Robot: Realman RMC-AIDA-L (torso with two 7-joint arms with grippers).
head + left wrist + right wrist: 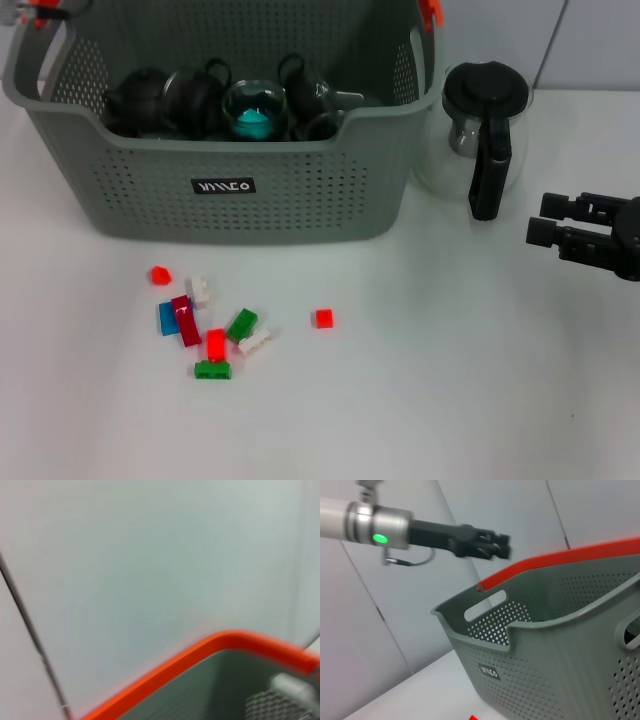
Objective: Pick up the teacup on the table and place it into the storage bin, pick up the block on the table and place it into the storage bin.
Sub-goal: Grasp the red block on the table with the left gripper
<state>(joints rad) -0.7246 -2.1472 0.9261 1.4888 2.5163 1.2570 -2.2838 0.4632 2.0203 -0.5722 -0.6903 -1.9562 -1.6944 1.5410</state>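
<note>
Right tool [540, 222] at the right edge of the table [450, 380], well above the surface, arm reaching in from the right, fingers pointing left toward the glass coffee pot [480, 135]. Fingers stand a little apart; nothing between them.

Left tool [492, 545] seen only from the right wrist camera: arm stretched out level, held high above the far corner of the storage bin [240, 150]. Fingers are well apart with nothing in them; the exact gap cannot be told. The left wrist camera shows only wall, the bin's orange rim strip [200, 660] and part of its grey side.

Storage bin sits at the back of the table, label facing the robot. Inside: several dark teacups [195, 100] and one clear cup with a teal item in it.

Blocks on the table in front of the bin, well apart from both tools: a loose cluster [205, 325] of red, blue, white and green pieces, plus a single red block [322, 318] to its right, nearer the right tool but still well clear of it.
</note>
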